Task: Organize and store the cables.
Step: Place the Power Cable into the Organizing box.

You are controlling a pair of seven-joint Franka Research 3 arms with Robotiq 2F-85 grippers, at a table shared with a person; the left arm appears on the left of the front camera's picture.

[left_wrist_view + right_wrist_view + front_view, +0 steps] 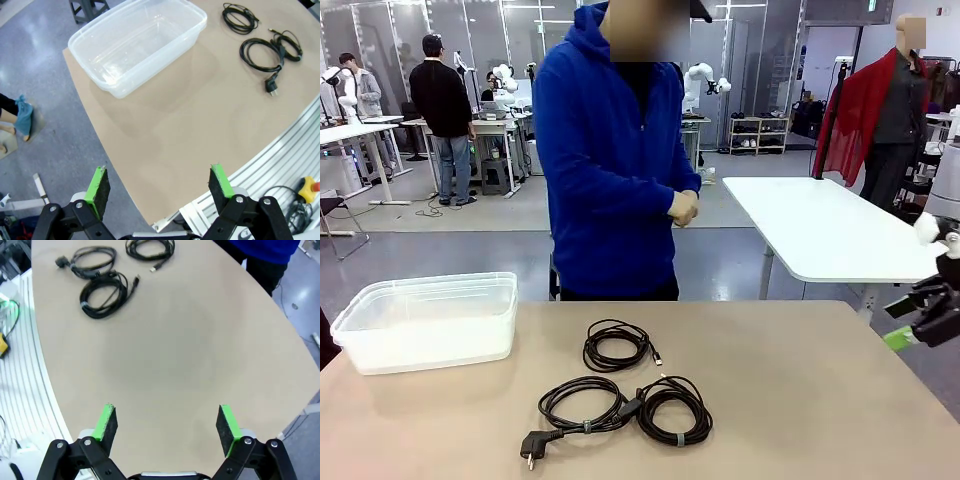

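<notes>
Your cables (620, 395) lie in the middle of the table (800, 400), toward its near edge; both grippers gape empty; the right gripper (166, 412) looks nearer; the left gripper (158, 172) hangs over the near left corner, bin (125, 87) beyond.

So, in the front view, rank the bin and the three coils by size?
1. Bin.
2. Plug coil and right coil, about alike.
3. Far coil, slightly smaller, though it lies farther away, so unsure.
</notes>
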